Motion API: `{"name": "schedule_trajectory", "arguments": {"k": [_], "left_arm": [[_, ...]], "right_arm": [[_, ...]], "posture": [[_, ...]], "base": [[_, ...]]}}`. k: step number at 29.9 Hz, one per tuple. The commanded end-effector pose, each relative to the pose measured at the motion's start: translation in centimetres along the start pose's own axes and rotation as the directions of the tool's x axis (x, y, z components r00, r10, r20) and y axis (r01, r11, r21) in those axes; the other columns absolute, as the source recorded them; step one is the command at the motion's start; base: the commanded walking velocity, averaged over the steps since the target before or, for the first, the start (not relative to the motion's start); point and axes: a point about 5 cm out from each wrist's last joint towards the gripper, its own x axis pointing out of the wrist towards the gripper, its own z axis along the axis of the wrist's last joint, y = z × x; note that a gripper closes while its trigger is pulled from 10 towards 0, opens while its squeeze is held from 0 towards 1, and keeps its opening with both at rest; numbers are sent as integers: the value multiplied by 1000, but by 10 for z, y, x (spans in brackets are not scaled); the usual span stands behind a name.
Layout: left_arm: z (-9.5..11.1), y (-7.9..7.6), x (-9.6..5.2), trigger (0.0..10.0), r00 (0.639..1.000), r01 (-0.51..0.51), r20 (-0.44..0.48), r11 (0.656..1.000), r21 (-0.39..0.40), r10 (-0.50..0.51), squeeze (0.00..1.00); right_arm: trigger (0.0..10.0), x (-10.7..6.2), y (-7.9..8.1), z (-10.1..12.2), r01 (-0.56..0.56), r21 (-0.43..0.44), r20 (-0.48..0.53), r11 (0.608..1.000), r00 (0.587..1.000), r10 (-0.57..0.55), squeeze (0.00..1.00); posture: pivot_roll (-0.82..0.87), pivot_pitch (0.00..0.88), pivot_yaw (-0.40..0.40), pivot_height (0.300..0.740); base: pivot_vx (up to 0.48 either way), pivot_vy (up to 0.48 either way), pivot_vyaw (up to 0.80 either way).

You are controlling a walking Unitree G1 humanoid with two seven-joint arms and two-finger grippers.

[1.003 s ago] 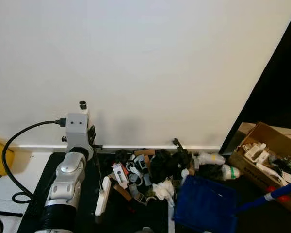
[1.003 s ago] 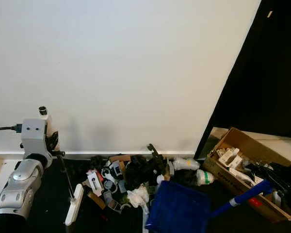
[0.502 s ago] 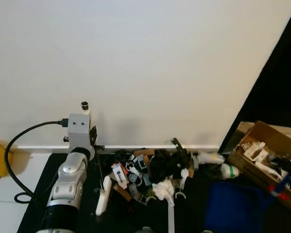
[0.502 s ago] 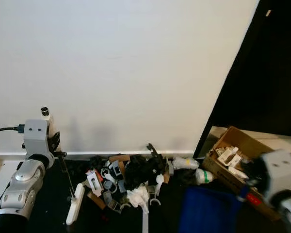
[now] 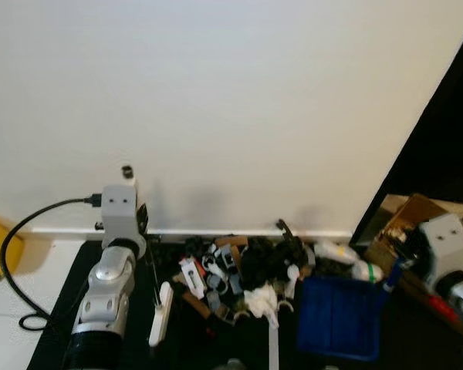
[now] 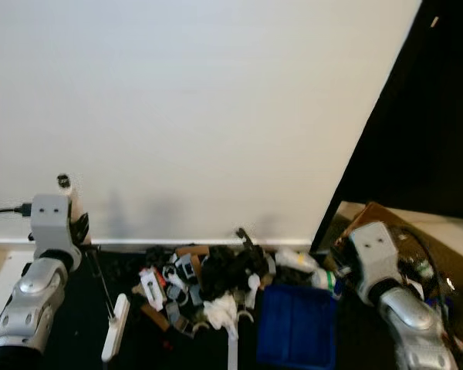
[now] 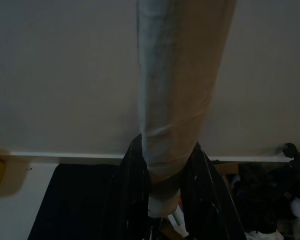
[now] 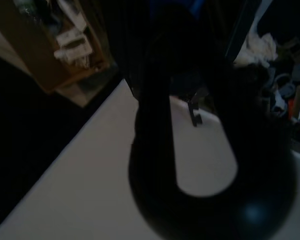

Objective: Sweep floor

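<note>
A mixed litter pile (image 5: 243, 276) lay along the wall's foot, a blue dustpan (image 5: 342, 324) beside it. The left gripper (image 7: 162, 197) clamped a pale broom handle (image 7: 177, 90); the right gripper's opening couldn't be judged.

Low in your frame, a blue dustpan (image 5: 341, 327) sits on the dark floor right of the debris pile (image 5: 247, 274); a white brush (image 5: 160, 314) stands left.

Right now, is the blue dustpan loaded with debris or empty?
Empty: the blue dustpan shows only bare blue, while the debris pile lies on the floor beside it.
</note>
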Motion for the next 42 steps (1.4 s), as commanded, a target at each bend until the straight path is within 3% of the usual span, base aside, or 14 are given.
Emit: {"name": "schedule_trajectory", "arguments": {"k": [1,12,16,26,31,33,37,42], "left_arm": [[0,11,-4,10000,1000,-30,9,999,34,30,0],[-5,16,-7,10000,999,-50,-2,998,48,50,0],[-6,21,-7,10000,998,-62,-7,996,56,63,0],[-10,23,-7,10000,998,-66,-8,996,66,66,0],[-17,35,-11,10000,997,-68,-22,994,84,70,0],[-21,38,-13,10000,998,-59,-35,997,56,61,0],[-28,41,-12,10000,996,-69,-43,996,48,72,0],[-35,37,-3,10000,996,-66,-68,995,-74,61,0]], "right_arm": [[10000,2,7,-8,-29,6,-25,1000,999,29,0],[10000,25,35,-23,-37,201,-27,979,999,43,0],[10000,31,43,-22,-110,279,-7,954,993,116,0],[10000,42,48,-14,-170,340,47,925,985,164,0],[10000,48,61,-13,-224,280,41,933,974,222,0],[10000,50,67,-13,-237,258,34,937,971,236,0],[10000,54,73,-11,-249,295,49,923,968,246,0],[10000,60,78,-4,-259,291,73,921,966,248,0]], "posture": [[45,228,98,740],[60,232,91,740],[62,230,90,740],[56,225,85,740],[60,225,78,740],[60,225,78,740],[54,227,72,740],[37,238,61,740]], "base": [[0,0,0],[0,0,0],[0,0,0],[0,0,0],[0,0,0],[0,0,0],[0,0,0],[0,0,0]]}}
